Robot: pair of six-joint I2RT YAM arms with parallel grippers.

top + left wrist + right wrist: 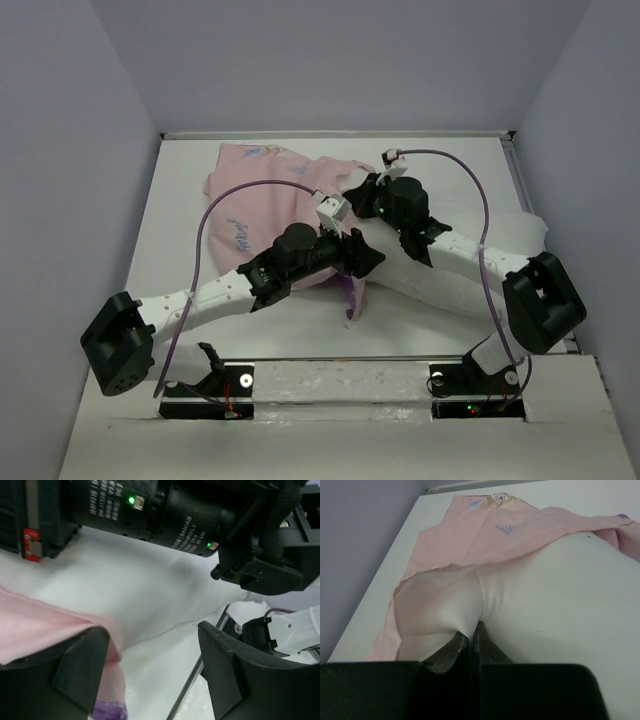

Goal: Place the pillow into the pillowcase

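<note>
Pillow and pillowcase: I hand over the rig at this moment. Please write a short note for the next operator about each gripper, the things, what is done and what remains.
Left gripper: open. An edge of the thin pale pink fabric pillowcase lies over one finger, not clamped.
Right gripper: shut, pinching a fold of the plump white pillow.
Positions: the pillowcase lies on the left-centre of the white table, its right edge draped over the pillow's end. The pillow stretches to the right, under the right arm.
Done: only the pillow's end is covered.
Left: grip the case's opening and work the rest of the pillow in.
</note>
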